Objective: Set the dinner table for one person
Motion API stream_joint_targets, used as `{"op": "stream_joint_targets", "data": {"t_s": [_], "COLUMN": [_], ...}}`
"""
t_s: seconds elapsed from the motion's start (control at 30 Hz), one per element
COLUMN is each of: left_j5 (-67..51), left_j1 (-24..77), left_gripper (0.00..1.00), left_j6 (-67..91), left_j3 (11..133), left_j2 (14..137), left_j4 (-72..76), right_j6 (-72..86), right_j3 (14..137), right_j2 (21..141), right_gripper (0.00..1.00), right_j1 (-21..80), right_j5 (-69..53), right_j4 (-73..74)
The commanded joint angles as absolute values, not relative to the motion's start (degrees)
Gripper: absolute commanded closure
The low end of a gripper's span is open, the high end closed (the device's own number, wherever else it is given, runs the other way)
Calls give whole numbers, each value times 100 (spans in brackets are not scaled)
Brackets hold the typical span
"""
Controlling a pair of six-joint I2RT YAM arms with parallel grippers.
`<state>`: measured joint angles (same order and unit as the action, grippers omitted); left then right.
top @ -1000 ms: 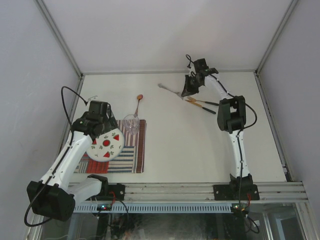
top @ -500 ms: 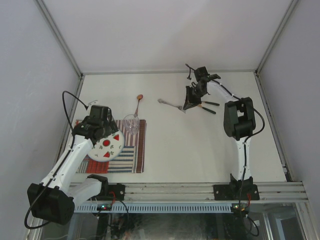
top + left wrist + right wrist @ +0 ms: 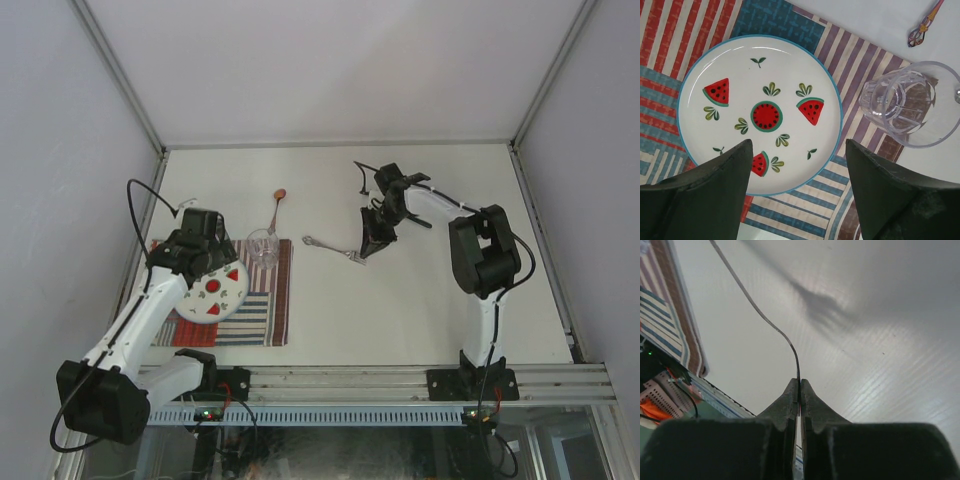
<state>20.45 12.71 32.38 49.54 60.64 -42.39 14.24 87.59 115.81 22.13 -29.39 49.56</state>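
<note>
Large off-white rectangular dinner table [image 3: 400, 310] fills the middle of the top view, with aluminium rails at its edges. Lower left of that view: a red-white-blue striped cloth placemat [image 3: 272, 312] carries a round white plate with a blue rim and watermelon pattern [image 3: 760, 112]. A clear ribbed glass tumbler [image 3: 910, 105] stands at the mat's upper right corner, just beside the plate. Left gripper [image 3: 798, 145] hangs over the plate, jaws spread wide, nothing between them. Right gripper [image 3: 798, 385], mid-frame, is clenched on the neck of a thin silver utensil [image 3: 330, 247], probably a fork; its head is too small to be sure.
</note>
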Motion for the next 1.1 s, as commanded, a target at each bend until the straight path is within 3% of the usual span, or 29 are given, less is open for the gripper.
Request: {"op": "stream_joint_targets", "data": {"t_s": [0.0, 0.33, 0.77, 1.0, 1.07], "left_j5": [2124, 550, -45, 213, 221], "left_j1": [1245, 1282, 2234, 2663, 2669], "left_gripper": [22, 22, 22, 23, 22], "left_j6": [2973, 2061, 1911, 1782, 1816], "left_j3": [5396, 6582, 7605, 8201, 8221], "left_j2": [5963, 6407, 7650, 8367, 8464], "left_j4": [-4145, -4043, -3653, -3704, -3646], "right_j6": [1180, 1219, 1325, 1394, 1377], "right_j3": [8408, 8479, 8371, 8389, 8393], "right_j2": [11324, 11589, 11580, 11583, 11589], "right_gripper": [100, 100, 100, 100, 96], "right_j1": [2127, 2041, 1762, 1818, 1819], "right_j5": [-2750, -2465, -2059, -2074, -2096], "right_j4": [4904, 4684, 4722, 4701, 4697]}}
